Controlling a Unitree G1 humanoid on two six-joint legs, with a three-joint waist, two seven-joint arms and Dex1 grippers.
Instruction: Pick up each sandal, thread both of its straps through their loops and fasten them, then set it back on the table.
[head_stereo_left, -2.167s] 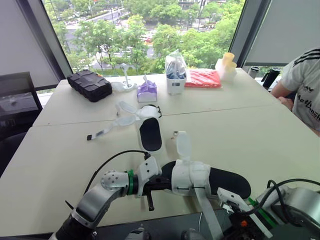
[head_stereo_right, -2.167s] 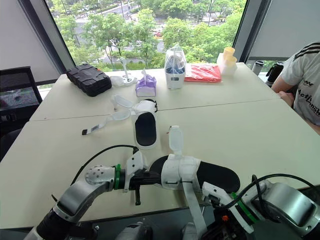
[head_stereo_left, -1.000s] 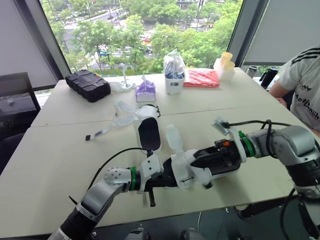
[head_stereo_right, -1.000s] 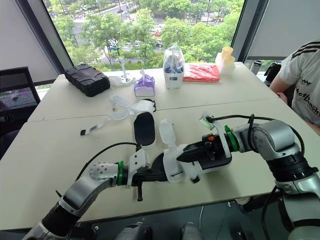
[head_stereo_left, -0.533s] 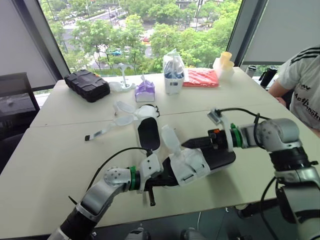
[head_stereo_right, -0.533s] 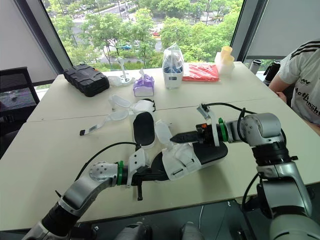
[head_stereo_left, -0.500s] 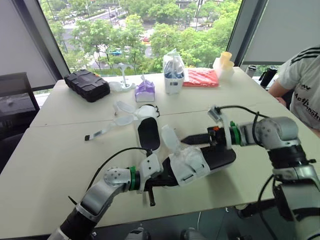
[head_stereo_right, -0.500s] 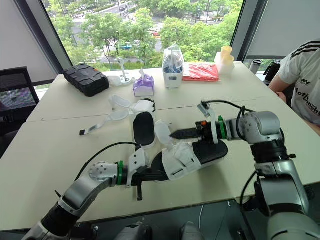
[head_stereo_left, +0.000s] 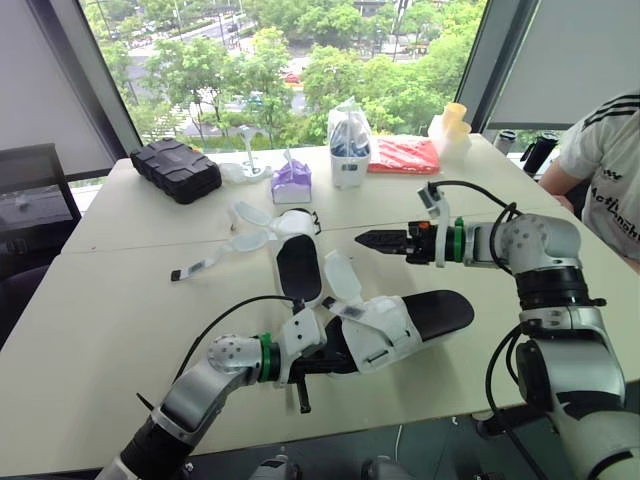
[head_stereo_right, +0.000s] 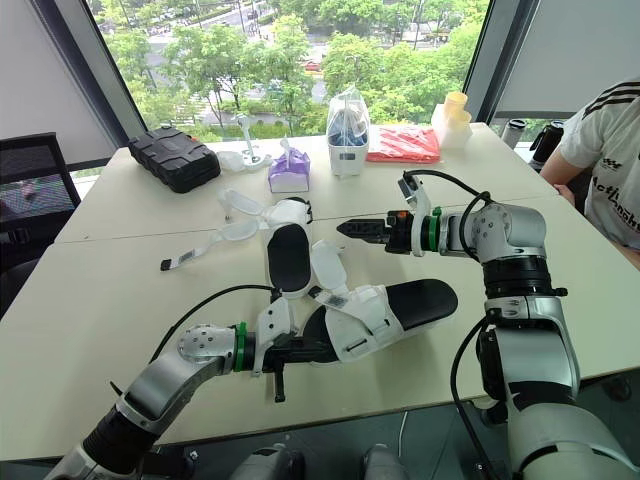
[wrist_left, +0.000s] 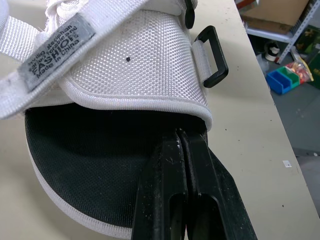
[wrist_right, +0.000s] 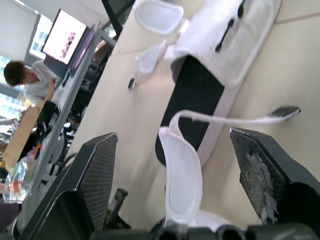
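Lower centre: left gripper (head_stereo_left: 322, 362) has its jaws clamped on the near sandal (head_stereo_left: 415, 315) at the sole edge, steadying it over the desk (head_stereo_left: 110, 300) for strap work. Its strap (head_stereo_left: 340, 280) stands loose and unthreaded. Centre: right gripper (head_stereo_left: 362, 240) hovers, jaws apart and empty, likely lining up on that strap. Beyond it, the second sandal (head_stereo_left: 299, 265) lies unfastened.

On the table (head_stereo_left: 110, 300), the near sandal (head_stereo_left: 395, 322) lies before me, its left end in my left gripper (head_stereo_left: 322, 362); the second sandal (head_stereo_left: 299, 265) lies behind it, with my right gripper (head_stereo_left: 362, 239) to that one's right.
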